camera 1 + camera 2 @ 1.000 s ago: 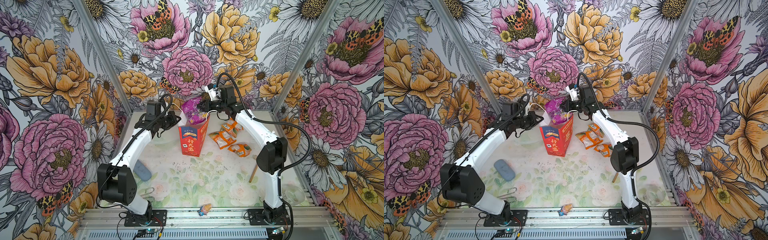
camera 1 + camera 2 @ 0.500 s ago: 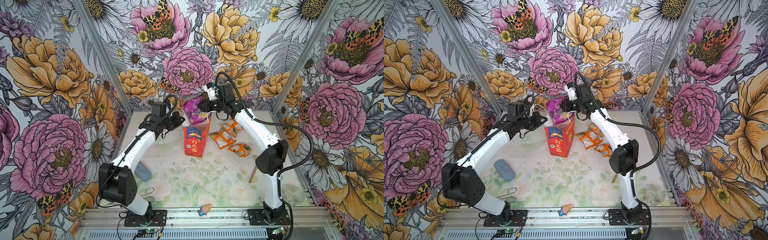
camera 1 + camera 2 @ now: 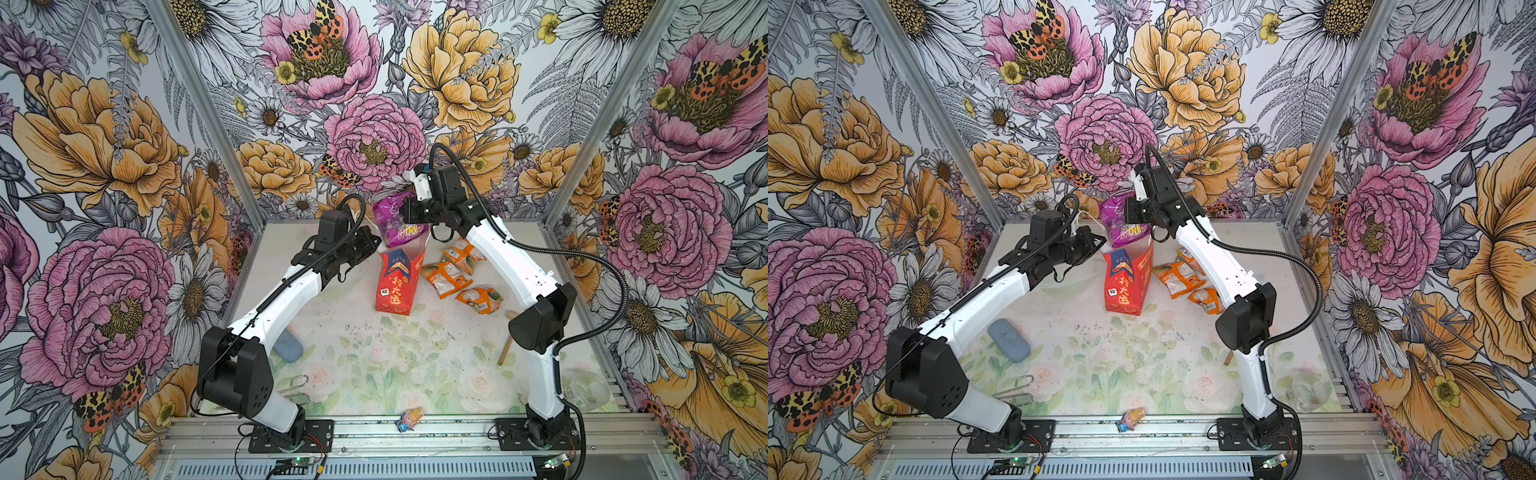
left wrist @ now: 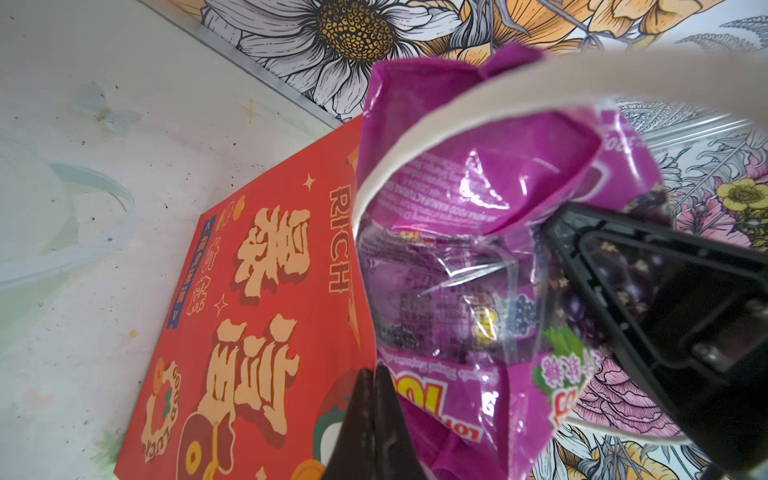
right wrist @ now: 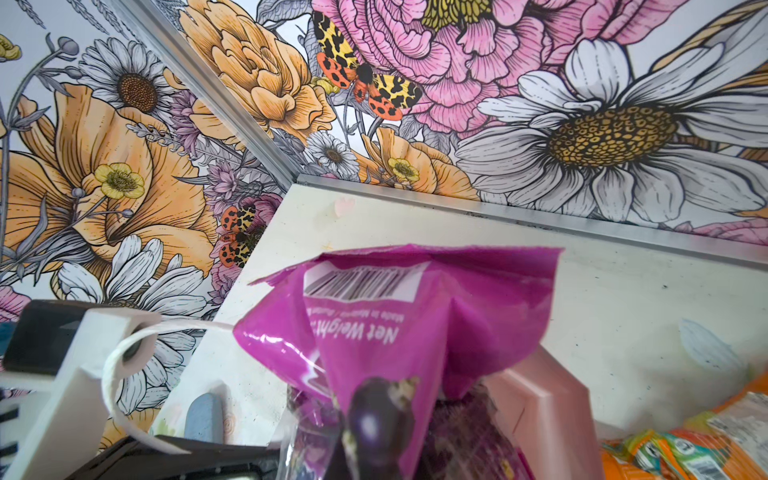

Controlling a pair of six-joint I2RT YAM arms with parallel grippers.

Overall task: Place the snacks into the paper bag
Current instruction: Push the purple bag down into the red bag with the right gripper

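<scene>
Your right pincer point(image 3: 403, 212) clamps the purple packet point(image 3: 392, 227), long axis upright, lower end entering the paper bag point(image 3: 395, 286) beneath it; your left pincer point(image 3: 376, 245), closed, pinches the bag's rim.

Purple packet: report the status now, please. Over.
Right hand shut on purple packet, lower end at paper bag mouth. Left hand shut at bag rim. Three orange packets lie outside, beside bag. Bag's white cord handle loops close to packet.
</scene>
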